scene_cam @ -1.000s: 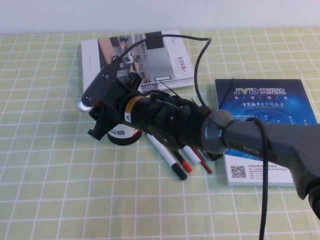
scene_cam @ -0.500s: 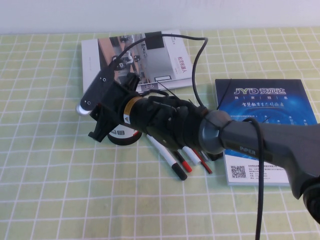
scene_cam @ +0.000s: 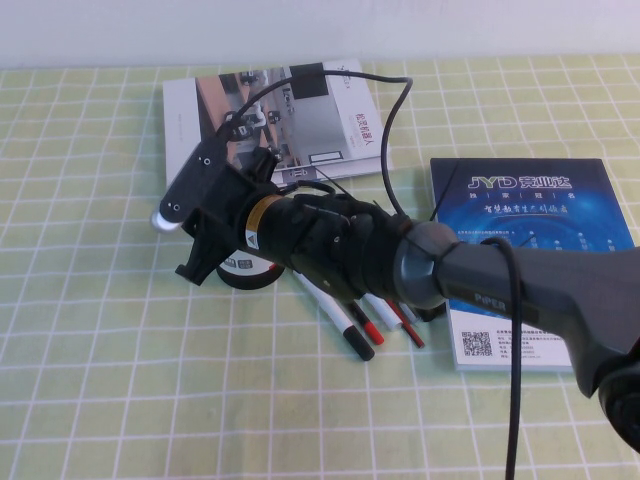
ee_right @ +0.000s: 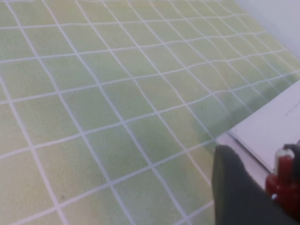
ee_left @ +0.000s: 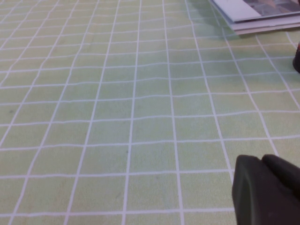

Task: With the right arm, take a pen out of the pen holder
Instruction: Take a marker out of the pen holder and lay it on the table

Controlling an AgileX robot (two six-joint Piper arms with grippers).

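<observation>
While the right arm (scene_cam: pixel 520 290) is stretched across the table (scene_cam: pixel 100 380), the right gripper (scene_cam: pixel 204 258) is held at the black pen holder (scene_cam: pixel 248 274), which is largely hidden beneath it near the table's centre; whether anything is gripped cannot be told. A black-capped marker (scene_cam: pixel 335 316), a red-capped marker (scene_cam: pixel 374 320) and a thin red pen (scene_cam: pixel 409 329) are seen lying beside the holder, between a booklet (scene_cam: pixel 190 110) at the far edge and a blue book (scene_cam: pixel 540 215) toward the right edge. The left gripper (ee_left: pixel 265 192) is seen only from its own wrist, low over the bare table, and its state cannot be told either.
</observation>
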